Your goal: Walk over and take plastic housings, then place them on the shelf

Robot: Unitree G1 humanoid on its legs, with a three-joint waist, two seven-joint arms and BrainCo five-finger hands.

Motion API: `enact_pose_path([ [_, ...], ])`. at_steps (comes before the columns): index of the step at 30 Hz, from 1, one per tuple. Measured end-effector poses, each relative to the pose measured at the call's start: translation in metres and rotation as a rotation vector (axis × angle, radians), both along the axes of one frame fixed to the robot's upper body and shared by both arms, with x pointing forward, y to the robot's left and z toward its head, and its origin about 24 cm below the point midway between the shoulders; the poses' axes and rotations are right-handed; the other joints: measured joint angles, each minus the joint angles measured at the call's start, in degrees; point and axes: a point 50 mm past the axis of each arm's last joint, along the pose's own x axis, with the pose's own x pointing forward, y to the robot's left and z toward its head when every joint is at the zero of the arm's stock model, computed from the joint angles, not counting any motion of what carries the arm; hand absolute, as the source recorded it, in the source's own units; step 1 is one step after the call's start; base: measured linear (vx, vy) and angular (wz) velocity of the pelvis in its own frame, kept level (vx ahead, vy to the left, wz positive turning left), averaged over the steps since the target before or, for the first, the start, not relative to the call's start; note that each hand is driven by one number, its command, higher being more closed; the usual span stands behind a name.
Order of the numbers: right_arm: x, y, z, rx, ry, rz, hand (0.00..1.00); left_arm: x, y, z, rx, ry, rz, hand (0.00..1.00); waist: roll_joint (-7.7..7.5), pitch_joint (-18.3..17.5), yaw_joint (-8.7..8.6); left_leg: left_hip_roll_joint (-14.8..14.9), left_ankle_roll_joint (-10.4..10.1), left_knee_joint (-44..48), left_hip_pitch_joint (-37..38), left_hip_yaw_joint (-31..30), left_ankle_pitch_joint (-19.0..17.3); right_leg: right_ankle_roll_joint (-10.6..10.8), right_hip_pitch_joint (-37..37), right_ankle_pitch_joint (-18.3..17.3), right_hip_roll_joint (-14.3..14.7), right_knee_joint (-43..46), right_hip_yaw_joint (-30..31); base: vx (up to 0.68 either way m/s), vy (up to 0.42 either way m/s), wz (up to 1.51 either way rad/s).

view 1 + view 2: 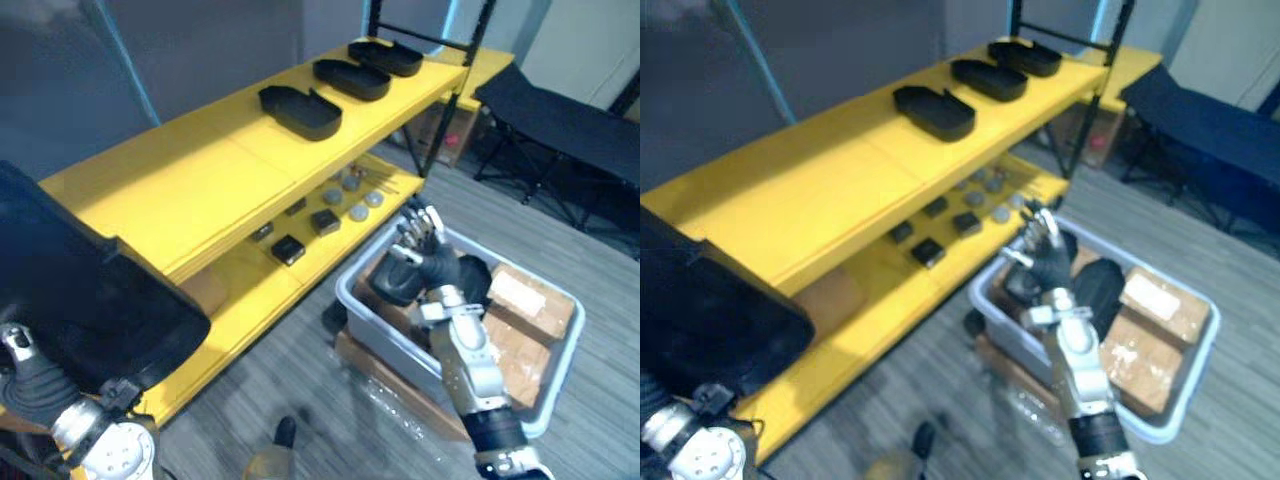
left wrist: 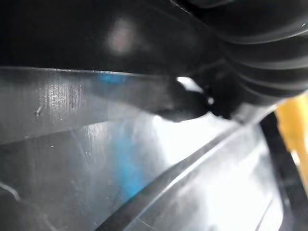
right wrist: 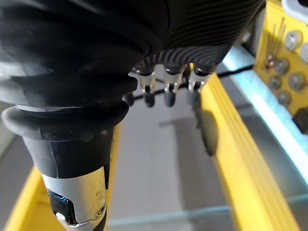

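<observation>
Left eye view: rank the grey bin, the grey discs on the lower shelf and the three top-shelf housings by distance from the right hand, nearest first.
1. Grey bin: the right hand is over its shelf-side end.
2. Grey discs: on the lower shelf, just beyond the bin.
3. Top-shelf housings: higher and farther; the three are too close to call.

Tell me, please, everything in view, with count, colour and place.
shelf: one, yellow, two levels, ahead
housings: three, black, in a row on the top level
held housing: one, black, lower left, above the left hand
small parts: several, black and grey, lower level
bin: one, grey, beside the shelf
cardboard boxes: at least two, brown, in the bin
cot: one, black, far right
left hand: under the held housing
right hand: open, over the bin
</observation>
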Motion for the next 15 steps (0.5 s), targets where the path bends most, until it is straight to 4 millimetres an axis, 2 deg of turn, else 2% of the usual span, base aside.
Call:
enact_pose_path([
  [2,0.000,0.000,0.001,-0.020,-0.007,-0.001,0.00,-0.002,0.001,-0.004,-0.034,0.007,-0.008,1.00,-0.51,0.82,1.41,-1.08,-0.19,-0.29,-0.53,-0.65,0.25,-0.05,0.04,-1.93,-0.88,1.38,0.21,-0.03,0.049,0.53],
  [6,0.001,0.001,0.002,-0.028,-0.014,0.000,0.00,-0.001,0.000,-0.002,-0.019,-0.002,-0.039,1.00,-0.13,1.35,1.35,-1.49,0.16,-0.92,-0.60,1.75,1.16,-0.63,-0.02,-4.18,-1.99,3.00,0.22,-0.06,0.041,0.36],
  [9,-0.003,-0.004,0.002,-0.072,-0.030,-0.046,0.00,0.007,-0.008,0.008,0.026,-0.043,-0.140,1.00,-0.15,1.33,0.89,-1.78,0.32,-1.50,-2.56,1.50,2.49,-0.67,-2.77,-4.73,-2.79,5.30,0.61,-0.04,0.027,0.10],
  [11,-0.007,-0.011,0.001,-0.075,-0.038,-0.081,0.00,0.019,-0.018,0.014,0.053,-0.068,-0.236,1.00,0.09,1.81,-0.28,-2.66,0.55,-1.47,-3.82,0.49,3.15,-1.81,-4.98,-5.55,-4.01,8.89,2.48,-0.04,0.066,0.33],
  [12,-0.008,-0.016,0.007,-0.076,-0.073,-0.103,0.00,0.029,-0.022,0.022,0.085,-0.102,-0.294,1.00,0.15,3.36,-1.46,-3.54,0.89,-1.36,-4.11,-0.31,3.58,-2.67,-6.27,-6.66,-5.11,12.16,5.30,-0.06,0.089,0.37],
  [14,-0.005,-0.022,0.026,-0.111,-0.186,-0.137,0.00,0.042,-0.024,0.043,0.171,-0.191,-0.357,1.00,-0.77,6.06,-1.83,-4.89,1.29,-1.10,-5.35,0.14,3.66,-2.11,-9.69,-9.52,-7.39,16.31,8.46,-0.10,0.059,0.13],
  [15,0.001,-0.028,0.050,-0.176,-0.307,-0.163,0.00,0.052,-0.027,0.059,0.222,-0.269,-0.384,1.00,-0.13,8.61,-2.03,-5.04,1.67,0.56,-7.91,0.45,3.91,-1.09,-12.54,-10.67,-7.80,18.01,10.78,-0.12,0.010,-0.09],
])
